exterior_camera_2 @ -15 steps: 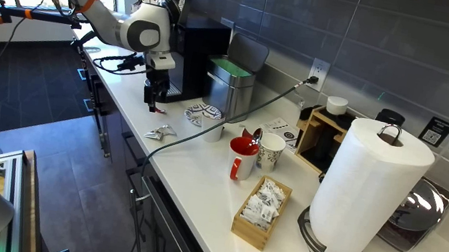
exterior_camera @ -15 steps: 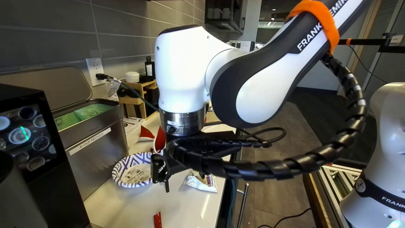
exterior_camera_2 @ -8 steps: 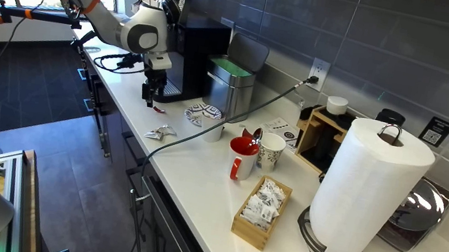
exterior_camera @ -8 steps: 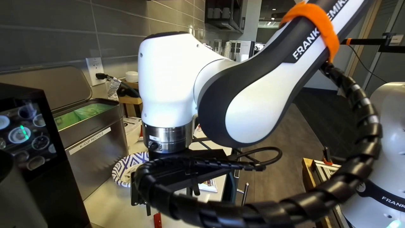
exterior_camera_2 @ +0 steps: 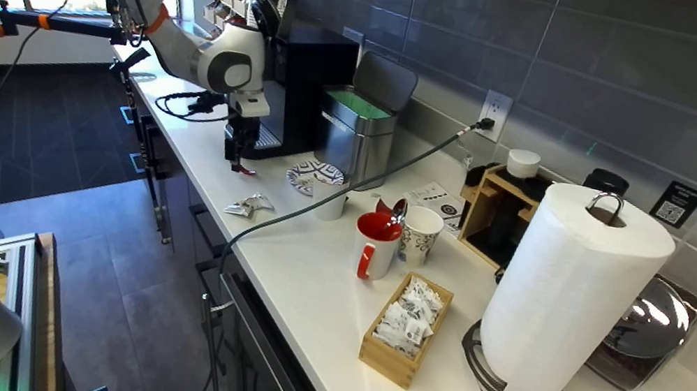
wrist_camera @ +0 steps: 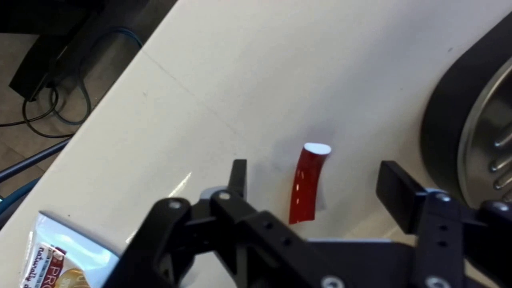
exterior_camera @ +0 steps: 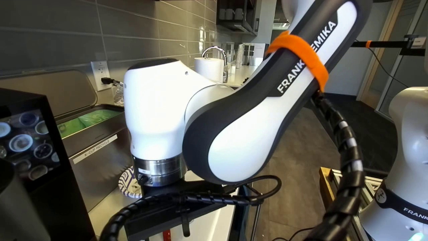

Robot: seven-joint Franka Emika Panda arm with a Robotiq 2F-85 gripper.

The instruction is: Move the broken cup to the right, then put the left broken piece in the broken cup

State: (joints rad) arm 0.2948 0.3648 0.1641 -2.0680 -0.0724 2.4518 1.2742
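A curved red broken piece (wrist_camera: pixel 307 184) with a white cut end lies on the white counter between my spread fingers in the wrist view. It also shows in both exterior views (exterior_camera_2: pixel 247 171) (exterior_camera: pixel 167 235). My gripper (wrist_camera: pixel 313 170) is open and empty, with a gap on each side of the piece. In an exterior view my gripper (exterior_camera_2: pixel 236 166) is low over the counter by the piece. The broken cup does not show as a tall red cup; my arm covers part of the counter. A white cup-shaped thing (exterior_camera_2: pixel 328 202) stands beyond the plate; I cannot tell what it is.
A patterned plate (exterior_camera_2: pixel 316 167) lies by the steel bin (exterior_camera_2: pixel 356 147). The coffee machine's base (wrist_camera: pixel 444 120) is close to my right finger. A snack packet (wrist_camera: pixel 68 260) lies near the counter edge. A red-lined white mug (exterior_camera_2: pixel 374 256) and paper cup (exterior_camera_2: pixel 417 242) stand farther along.
My arm has come lower and closer to the camera in an exterior view, toward the red piece, hiding more of the plate and the red things behind. The objects have not moved.
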